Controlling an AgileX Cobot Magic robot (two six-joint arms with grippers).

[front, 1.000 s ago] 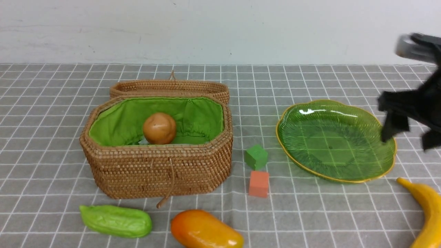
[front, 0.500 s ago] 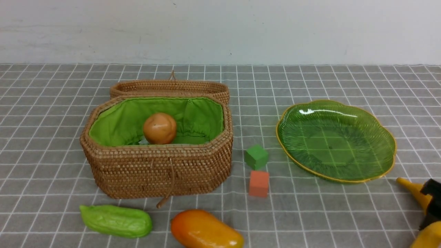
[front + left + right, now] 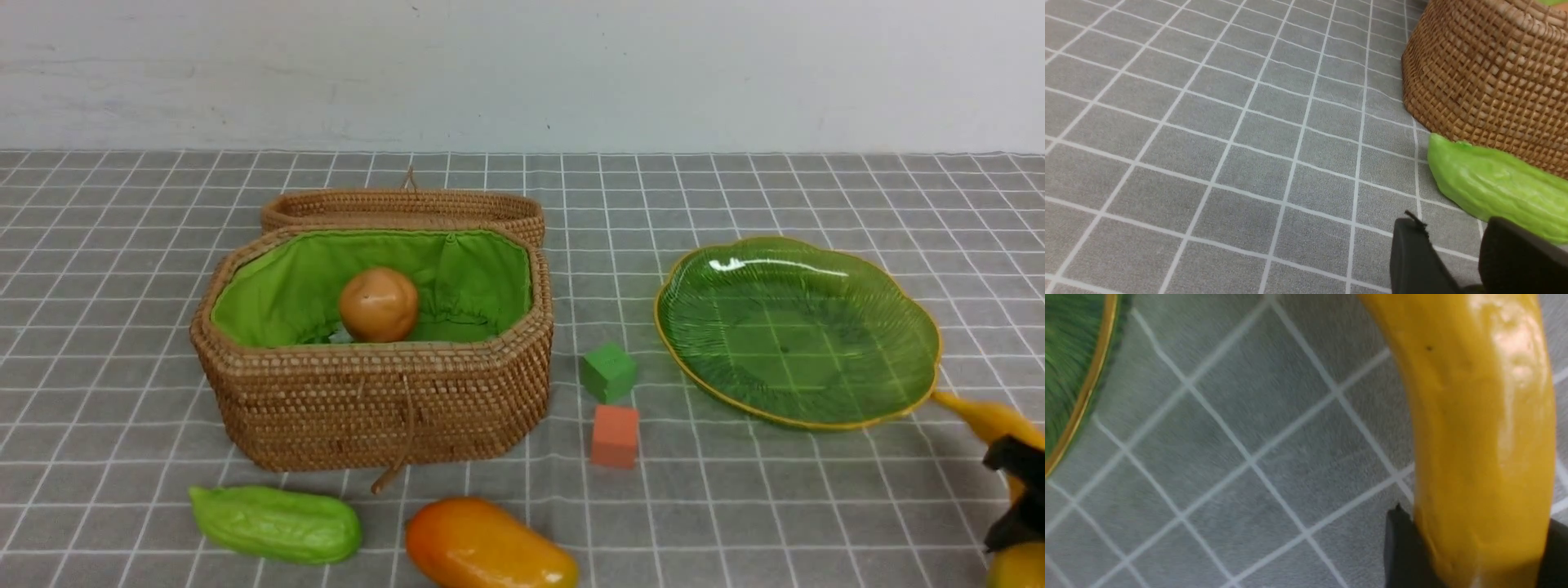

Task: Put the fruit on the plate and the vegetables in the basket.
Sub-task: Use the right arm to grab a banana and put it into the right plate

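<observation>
The yellow banana [image 3: 984, 416] lies at the near right, its tip close to the green gold-rimmed plate [image 3: 796, 335], which holds nothing. My right gripper [image 3: 1016, 498] is shut on the banana [image 3: 1482, 416], a black finger pressed on each side in the right wrist view [image 3: 1476, 516]. The orange-yellow mango [image 3: 490, 547] and the wrinkled green gourd [image 3: 273, 524] lie in front of the wicker basket [image 3: 375, 408], and the potato [image 3: 378, 304] sits inside it. My left gripper [image 3: 1453, 222] stands part open well above the cloth, beside the gourd [image 3: 1494, 192], with nothing between its fingers.
A green cube [image 3: 607, 371] and an orange cube [image 3: 614, 435] sit between basket and plate. The basket's lid [image 3: 400, 208] lies folded back behind it. The plate's rim [image 3: 1086, 396] is near the banana. A grey checked cloth covers the table.
My right arm came down from above the plate's right edge to the banana and closed on it. The banana's tip has shifted up toward the plate's rim. Nothing else moved.
</observation>
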